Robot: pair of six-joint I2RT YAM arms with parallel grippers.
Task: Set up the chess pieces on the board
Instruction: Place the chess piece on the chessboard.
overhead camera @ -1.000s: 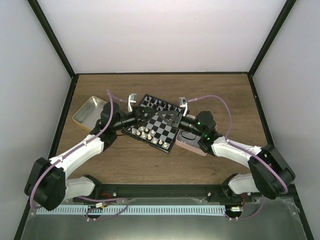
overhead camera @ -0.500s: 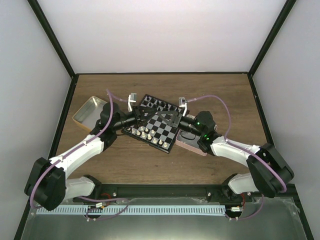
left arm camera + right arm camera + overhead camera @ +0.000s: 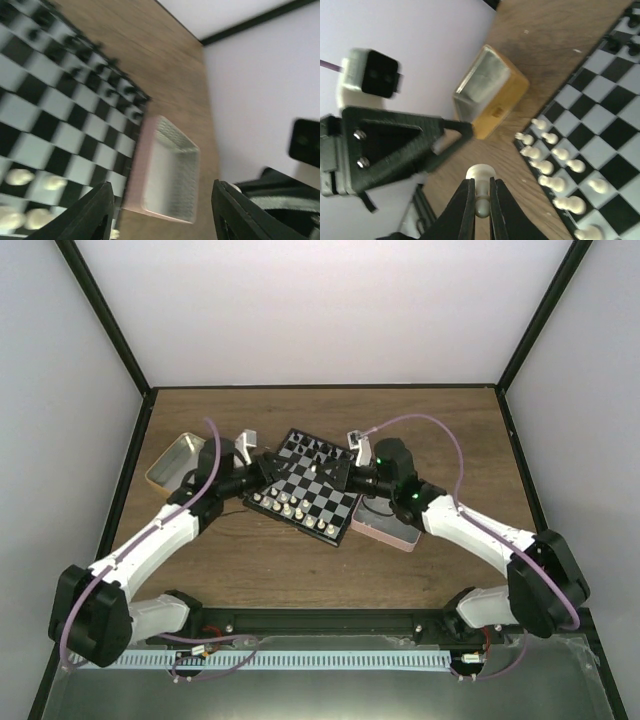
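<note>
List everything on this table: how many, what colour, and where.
chessboard: one, black and pale grey, mid-table, angled
white pieces: many, cream, along the board's near edge
black pieces: several, black, along its far edge
tray: one, pink, by the board's right side
tin: one, yellow-sided, left of the board
table: one, brown wood
left gripper: one, black, open, at the board's left corner
right gripper: one, black, shut on one white piece, at the board's right

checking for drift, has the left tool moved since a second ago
Yes: the left tool has drawn back left, from over the board toward the tin.
</note>
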